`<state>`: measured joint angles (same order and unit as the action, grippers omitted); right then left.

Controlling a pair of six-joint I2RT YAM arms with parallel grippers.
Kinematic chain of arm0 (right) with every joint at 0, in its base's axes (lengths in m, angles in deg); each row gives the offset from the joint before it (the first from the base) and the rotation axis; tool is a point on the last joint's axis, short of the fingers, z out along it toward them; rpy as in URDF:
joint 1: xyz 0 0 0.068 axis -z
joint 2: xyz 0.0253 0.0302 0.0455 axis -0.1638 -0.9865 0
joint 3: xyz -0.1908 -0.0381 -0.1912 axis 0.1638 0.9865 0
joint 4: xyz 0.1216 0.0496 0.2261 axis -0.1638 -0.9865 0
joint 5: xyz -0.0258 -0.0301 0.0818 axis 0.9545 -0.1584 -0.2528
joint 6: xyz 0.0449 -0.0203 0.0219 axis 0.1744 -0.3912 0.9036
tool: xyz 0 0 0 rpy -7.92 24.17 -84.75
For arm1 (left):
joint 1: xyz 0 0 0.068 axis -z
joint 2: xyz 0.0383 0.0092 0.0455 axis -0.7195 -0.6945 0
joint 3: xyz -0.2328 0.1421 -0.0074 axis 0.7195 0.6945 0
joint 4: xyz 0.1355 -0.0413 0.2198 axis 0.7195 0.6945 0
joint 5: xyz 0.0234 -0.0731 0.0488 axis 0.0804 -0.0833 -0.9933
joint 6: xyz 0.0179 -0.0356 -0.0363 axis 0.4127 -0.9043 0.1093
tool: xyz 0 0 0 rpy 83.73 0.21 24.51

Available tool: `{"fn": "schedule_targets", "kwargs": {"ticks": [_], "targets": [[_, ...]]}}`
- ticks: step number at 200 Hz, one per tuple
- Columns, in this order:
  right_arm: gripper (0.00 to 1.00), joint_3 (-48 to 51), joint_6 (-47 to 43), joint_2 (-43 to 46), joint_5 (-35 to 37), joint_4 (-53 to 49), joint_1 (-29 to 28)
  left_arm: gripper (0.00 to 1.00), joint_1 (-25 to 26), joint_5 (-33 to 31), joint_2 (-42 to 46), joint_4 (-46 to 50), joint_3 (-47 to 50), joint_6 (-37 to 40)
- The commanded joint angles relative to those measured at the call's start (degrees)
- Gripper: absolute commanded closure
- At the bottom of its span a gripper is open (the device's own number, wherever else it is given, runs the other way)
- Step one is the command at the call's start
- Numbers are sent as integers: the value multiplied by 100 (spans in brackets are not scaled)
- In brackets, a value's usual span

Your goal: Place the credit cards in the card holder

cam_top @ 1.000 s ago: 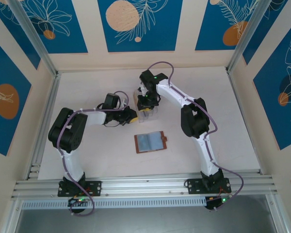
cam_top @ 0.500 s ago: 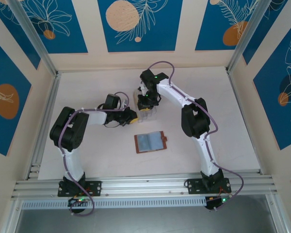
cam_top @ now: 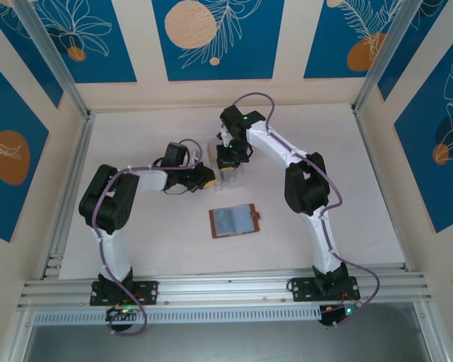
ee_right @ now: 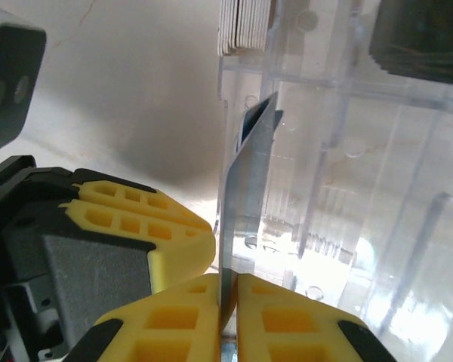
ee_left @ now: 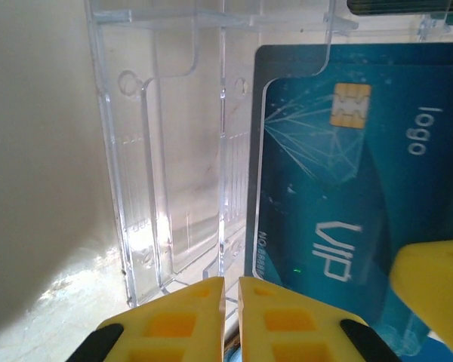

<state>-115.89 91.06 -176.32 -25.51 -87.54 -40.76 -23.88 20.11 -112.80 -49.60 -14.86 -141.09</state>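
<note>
**Counter station: right end effector clamped on a card at the rack**

White counter (cam_top: 340, 188), enclosed by blue-and-cream panelled walls (cam_top: 211, 38), carried the clear rack (cam_top: 231, 178) toward the back. The card holder (cam_top: 235, 221) lay nearer the arm bases. It was open and flat, pale pockets up, well apart from both end effectors.

The right end effector (ee_right: 228, 320) reached into the rack. Its fingers were pressed onto both faces of the teal card (ee_right: 246, 188), which stood in a slot and appeared edge-on from the right wrist. From the left wrist the same card showed its face, with a gold chip and the words "VIP" and "logo".

The left end effector (ee_left: 231, 313) sat just beside the rack, fingers pressed together with only a thin slit between them. Whether they nipped the rack's edge could not be told.

A stack of whitish cards (ee_right: 245, 26) stood in a farther compartment of the rack.

Compared with one second earlier, the right arm had shifted slightly toward the back wall. The left arm had eased slightly toward the rack. The card holder lay in the same place.
</note>
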Motion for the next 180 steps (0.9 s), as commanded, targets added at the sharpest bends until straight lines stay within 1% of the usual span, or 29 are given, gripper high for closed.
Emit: {"fn": "schedule_targets", "kwargs": {"ticks": [1,47,126,156,180], "targets": [[89,45,57,329,-2,-144,20,88,-42,118,-104,123,-267,84],[91,109,59,344,9,-196,97,88,32,73,-176,346,-587,135],[91,167,100,308,-52,-249,137,89,250,-2,-636,534,-1176,166],[86,189,77,333,-91,-249,144,90,291,-62,-772,608,-1211,187],[79,188,67,371,-182,-215,151,90,301,-151,-798,703,-1173,278]]}}
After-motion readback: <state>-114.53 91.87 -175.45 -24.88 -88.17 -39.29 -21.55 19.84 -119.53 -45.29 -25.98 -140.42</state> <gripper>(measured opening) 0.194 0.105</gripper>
